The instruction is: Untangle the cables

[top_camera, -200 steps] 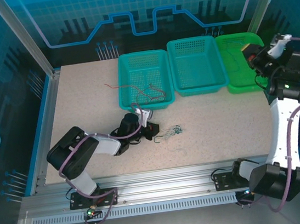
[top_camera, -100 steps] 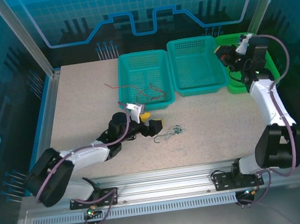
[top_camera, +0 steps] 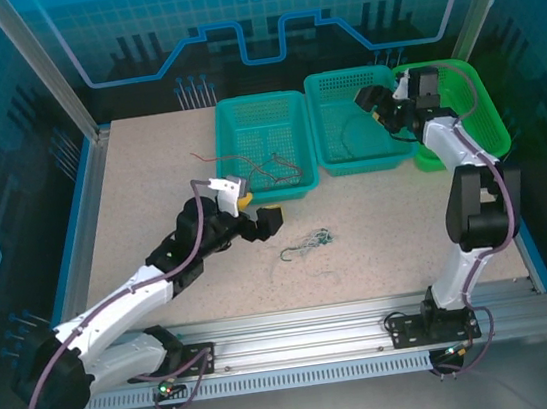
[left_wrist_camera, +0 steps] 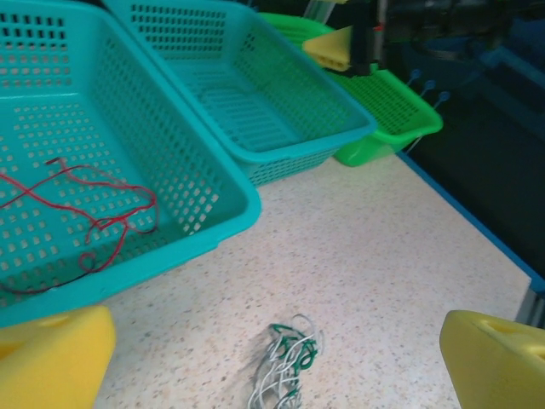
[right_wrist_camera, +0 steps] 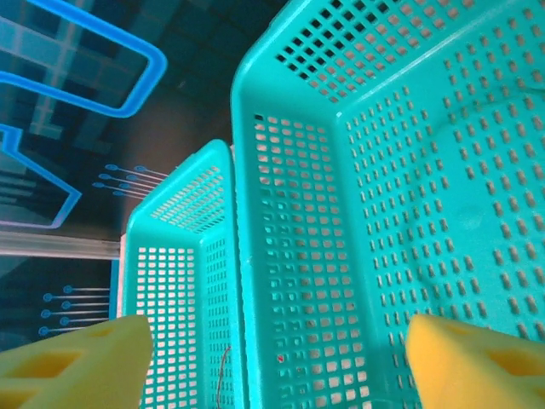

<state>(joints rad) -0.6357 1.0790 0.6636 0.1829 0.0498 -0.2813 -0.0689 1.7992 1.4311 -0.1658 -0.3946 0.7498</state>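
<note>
A small tangle of green and pale whitish cables (top_camera: 307, 243) lies on the speckled table, and in the left wrist view the tangle (left_wrist_camera: 285, 360) sits just ahead of the jaws. My left gripper (top_camera: 258, 219) hovers up and to the left of it, open, yellow fingers (left_wrist_camera: 53, 358) wide apart with nothing between them. Red cables (top_camera: 271, 169) lie loose in the left teal basket (top_camera: 234, 184), also seen as red cables (left_wrist_camera: 89, 223); one red strand (top_camera: 202, 156) trails onto the table. My right gripper (top_camera: 374, 106) is open and empty over the middle teal basket (top_camera: 326, 162).
A green basket (top_camera: 472, 138) stands at the back right beside the middle teal basket (right_wrist_camera: 281, 221). The right wrist view looks down the middle teal basket's wall, with the left teal basket (right_wrist_camera: 136, 256) beyond. Open table lies left of and in front of the tangle.
My right gripper has swung left from the green basket to over the middle teal basket. My left arm has stretched out and its gripper has drawn back and up from the tangle.
</note>
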